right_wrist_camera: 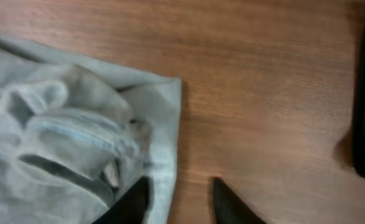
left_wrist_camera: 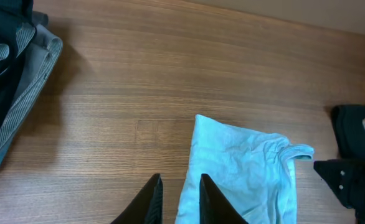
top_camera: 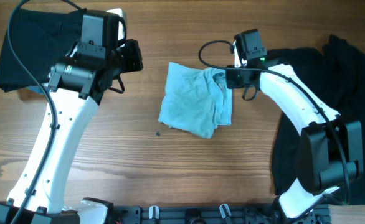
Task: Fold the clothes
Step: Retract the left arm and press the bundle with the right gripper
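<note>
Wood-grain counter [top_camera: 170,168] carries everything, with the blue shirt [top_camera: 195,102] at its middle, between the two arms. That shirt is already down to a small, roughly square packet. Its left edge is straight, but the right side is bunched and wrinkled where the collar or a sleeve has gathered, so I judge this fold nearly done and in need of smoothing.

The left tool [left_wrist_camera: 179,199] hangs just short of the packet's left edge. Its fingers are slightly parted with nothing between them. The right tool [right_wrist_camera: 182,202] sits at the packet's right edge with its fingers spread. One finger is over the hem, the other over bare wood, and it pinches no cloth.

A black heap [top_camera: 350,93] lies loose and rumpled along the right side, plainly unfolded, so most of the work is probably left. A black pile [top_camera: 33,50] at far left looks flatter, with layered edges in the left wrist view. I cannot tell whether it is folded.
</note>
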You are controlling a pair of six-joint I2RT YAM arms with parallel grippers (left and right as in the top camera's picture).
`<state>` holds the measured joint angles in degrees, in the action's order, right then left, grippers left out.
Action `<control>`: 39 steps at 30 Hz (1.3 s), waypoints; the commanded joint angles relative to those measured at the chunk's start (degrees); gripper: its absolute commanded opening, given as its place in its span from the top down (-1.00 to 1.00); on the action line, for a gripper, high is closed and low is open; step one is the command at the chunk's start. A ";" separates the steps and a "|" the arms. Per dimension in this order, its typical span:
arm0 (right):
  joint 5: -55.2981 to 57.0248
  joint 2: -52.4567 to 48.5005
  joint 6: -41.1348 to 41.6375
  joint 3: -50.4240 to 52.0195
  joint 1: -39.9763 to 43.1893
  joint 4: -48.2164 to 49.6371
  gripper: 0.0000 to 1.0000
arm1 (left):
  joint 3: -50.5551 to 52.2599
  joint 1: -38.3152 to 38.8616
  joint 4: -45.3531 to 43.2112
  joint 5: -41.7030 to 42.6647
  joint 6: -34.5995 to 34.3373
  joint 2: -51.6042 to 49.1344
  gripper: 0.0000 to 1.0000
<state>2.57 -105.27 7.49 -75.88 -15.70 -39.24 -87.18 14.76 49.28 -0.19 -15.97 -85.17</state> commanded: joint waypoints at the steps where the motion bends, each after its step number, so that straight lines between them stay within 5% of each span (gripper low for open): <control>1: -10.34 2.01 -5.75 -0.28 -0.04 -3.54 0.30 | -0.59 -0.26 -0.13 -0.83 0.76 0.63 0.59; 4: -24.76 1.92 -8.39 -0.20 -0.20 -9.40 0.17 | -0.59 -0.26 -0.13 -1.25 0.74 0.63 0.55; 7: -27.52 1.55 -5.22 1.51 -1.40 -14.38 -0.04 | -0.59 -0.26 -0.15 -1.27 0.74 0.63 0.54; 13: -32.28 1.55 21.68 9.99 -4.13 -14.34 -0.18 | -0.59 -0.26 -0.15 -2.51 0.74 0.61 0.51; 15: -32.24 1.55 24.59 11.85 -4.48 -12.63 -0.25 | -0.59 -0.26 -0.11 -2.49 0.74 0.61 0.51; 19: -33.86 1.55 33.31 14.25 -4.76 -6.23 -0.20 | -0.59 -0.26 -0.13 -2.51 0.74 0.61 0.51; 20: -35.08 1.55 33.62 14.36 -4.96 -3.52 0.28 | -0.57 -0.26 -0.13 -2.51 0.74 0.61 0.50; 21: -35.01 1.55 33.22 14.32 -4.96 -2.01 0.63 | -0.59 -0.26 -0.13 -2.51 0.76 0.61 0.50; 23: -35.01 1.60 30.80 13.94 -4.33 1.73 0.91 | -0.57 -0.26 -0.13 -2.51 0.76 0.61 0.49; 29: -36.50 8.37 4.00 8.57 -2.80 8.04 0.91 | -0.57 -0.26 -0.35 -4.46 0.76 0.61 0.44; 36: -15.89 9.75 -0.02 8.83 -2.80 8.87 0.88 | -0.57 -0.26 -0.72 -4.44 0.74 0.61 0.44; 39: -13.49 8.02 -0.72 8.87 -2.80 7.58 0.70 | -0.57 -0.26 -0.76 -4.44 0.74 0.61 0.42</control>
<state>-16.82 -95.31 8.99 -66.48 -18.55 -31.03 -87.18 14.76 48.66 -3.62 -15.77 -85.17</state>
